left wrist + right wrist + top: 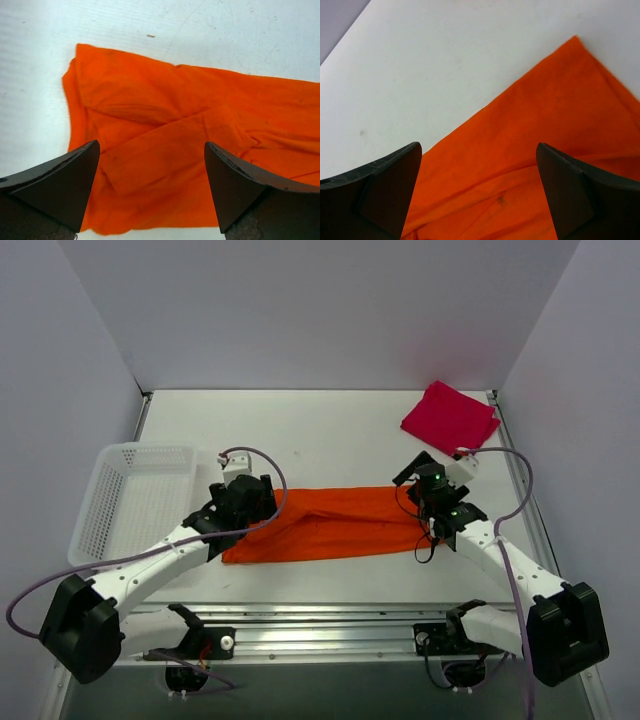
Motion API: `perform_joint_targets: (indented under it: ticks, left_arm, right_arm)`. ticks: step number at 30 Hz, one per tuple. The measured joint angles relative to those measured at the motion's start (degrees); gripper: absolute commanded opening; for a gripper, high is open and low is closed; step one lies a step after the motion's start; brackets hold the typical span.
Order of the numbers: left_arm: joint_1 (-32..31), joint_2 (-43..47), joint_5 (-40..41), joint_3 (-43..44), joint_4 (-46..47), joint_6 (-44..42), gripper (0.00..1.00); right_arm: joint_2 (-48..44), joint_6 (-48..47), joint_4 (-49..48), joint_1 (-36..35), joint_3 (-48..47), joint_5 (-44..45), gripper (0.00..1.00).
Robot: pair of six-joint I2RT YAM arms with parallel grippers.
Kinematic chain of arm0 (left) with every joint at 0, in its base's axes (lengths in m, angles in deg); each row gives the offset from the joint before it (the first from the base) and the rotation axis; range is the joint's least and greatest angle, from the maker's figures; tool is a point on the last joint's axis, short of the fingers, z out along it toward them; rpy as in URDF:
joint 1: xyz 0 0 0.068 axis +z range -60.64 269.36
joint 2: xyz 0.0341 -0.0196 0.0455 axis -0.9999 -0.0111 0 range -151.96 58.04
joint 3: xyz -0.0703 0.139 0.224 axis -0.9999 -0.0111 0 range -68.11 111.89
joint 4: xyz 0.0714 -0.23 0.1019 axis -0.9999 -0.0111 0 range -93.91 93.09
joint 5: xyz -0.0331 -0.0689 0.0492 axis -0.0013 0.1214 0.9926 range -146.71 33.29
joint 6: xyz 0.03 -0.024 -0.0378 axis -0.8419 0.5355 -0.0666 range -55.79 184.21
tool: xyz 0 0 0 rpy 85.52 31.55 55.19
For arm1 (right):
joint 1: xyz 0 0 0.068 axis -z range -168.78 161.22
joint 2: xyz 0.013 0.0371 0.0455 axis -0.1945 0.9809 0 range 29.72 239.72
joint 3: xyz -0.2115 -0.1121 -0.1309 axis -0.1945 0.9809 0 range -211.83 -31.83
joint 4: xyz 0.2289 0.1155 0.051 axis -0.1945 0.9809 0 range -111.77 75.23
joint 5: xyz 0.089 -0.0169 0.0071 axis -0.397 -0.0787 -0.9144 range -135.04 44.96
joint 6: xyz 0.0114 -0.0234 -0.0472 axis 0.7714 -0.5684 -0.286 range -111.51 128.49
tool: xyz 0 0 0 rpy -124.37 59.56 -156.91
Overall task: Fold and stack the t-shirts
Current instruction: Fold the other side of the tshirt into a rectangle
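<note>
Orange t-shirt (330, 523) lies in a long strip near the table (330, 440) middle. Left claw (150, 150) and right claw (479, 147) hang released over its ends. The red t-shirt (450, 418) sits folded at the far right corner.

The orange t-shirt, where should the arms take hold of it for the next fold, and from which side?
Probably at its two short ends, from above. The orange t-shirt lies flat as a long strip across the table, so a downward pinch on each end's edge suits it. The left gripper and right gripper hang open over those ends, holding nothing.
</note>
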Motion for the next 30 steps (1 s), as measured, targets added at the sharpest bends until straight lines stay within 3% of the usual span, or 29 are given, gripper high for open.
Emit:
perform_joint_targets:
  ticks: [7, 15, 22, 30]
  left_arm:
    - [7.41, -13.20, -13.88, 1.88, 13.57, -2.36, 1.00]
    - [12.02, -23.93, -28.44, 5.33, 22.84, -5.66, 0.82]
    - [12.50, -24.79, -37.64, 6.12, 26.18, -5.92, 0.68]
    - [12.50, -23.61, -42.49, 4.28, 27.56, -5.38, 0.67]
  right_arm:
    - [5.77, -2.49, -3.69, -10.80, -3.43, -1.16, 0.92]
    - [8.52, -4.28, -3.19, -14.64, -4.81, -1.53, 0.92]
    - [8.52, -5.86, -2.64, -14.64, -6.08, 1.11, 0.92]
    - [9.64, -6.91, -2.08, -14.64, -6.86, 2.43, 0.92]
